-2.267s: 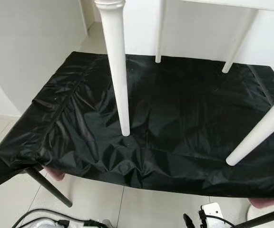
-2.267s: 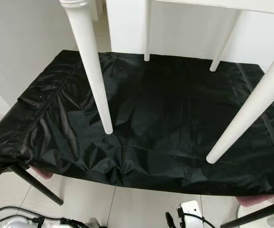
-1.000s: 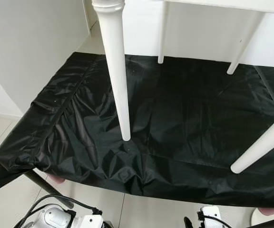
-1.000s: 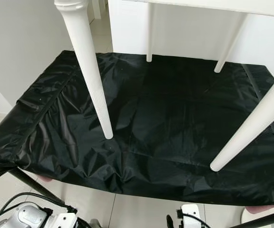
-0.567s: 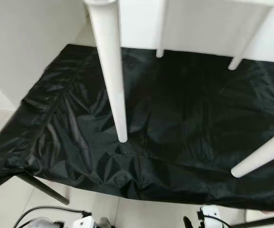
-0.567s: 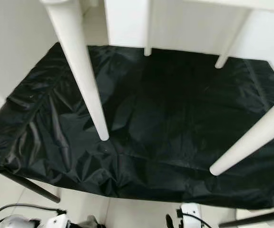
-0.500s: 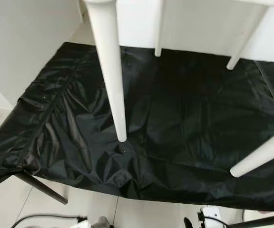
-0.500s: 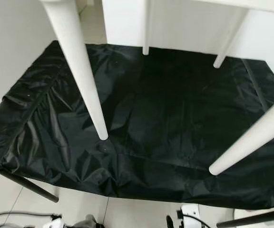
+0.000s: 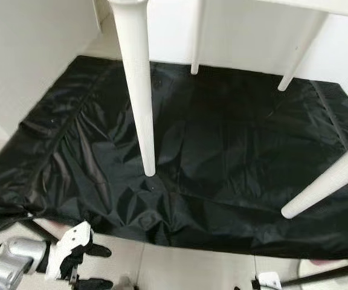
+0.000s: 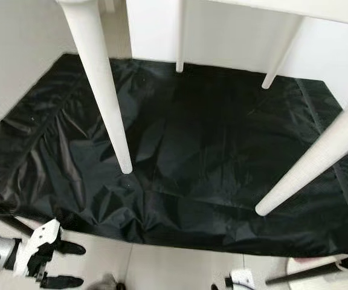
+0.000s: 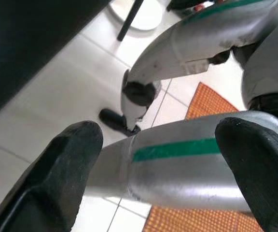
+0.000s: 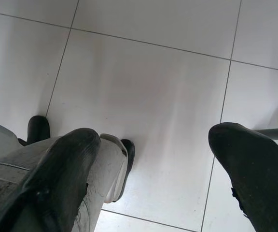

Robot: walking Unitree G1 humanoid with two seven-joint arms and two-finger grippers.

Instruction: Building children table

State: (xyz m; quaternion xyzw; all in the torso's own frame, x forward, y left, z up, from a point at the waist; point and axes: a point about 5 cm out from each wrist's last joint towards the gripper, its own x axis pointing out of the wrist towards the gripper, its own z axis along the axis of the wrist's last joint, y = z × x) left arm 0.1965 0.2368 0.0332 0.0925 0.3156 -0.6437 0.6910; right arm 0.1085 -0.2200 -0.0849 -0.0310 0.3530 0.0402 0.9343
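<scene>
Silver and white, the left pincer sits at the near left edge over the pale floor tiles, its two black fingers spread wide apart with nothing between them. Its wrist view looks past them at the robot's own silver limbs with a green stripe and an orange mat on the floor. The right pincer hangs low above the tiles, also well open and empty.

Just beyond the left pincer begins the worktop, draped in a crinkled black plastic sheet that hangs over its near edge; a thin dark leg of it slants out at the near right.

On the sheet stands the white children's table: one leg at centre left comes down onto the plastic, a second slants in from the near right, and two more touch down at the far edge. Behind them rises a white wall.
</scene>
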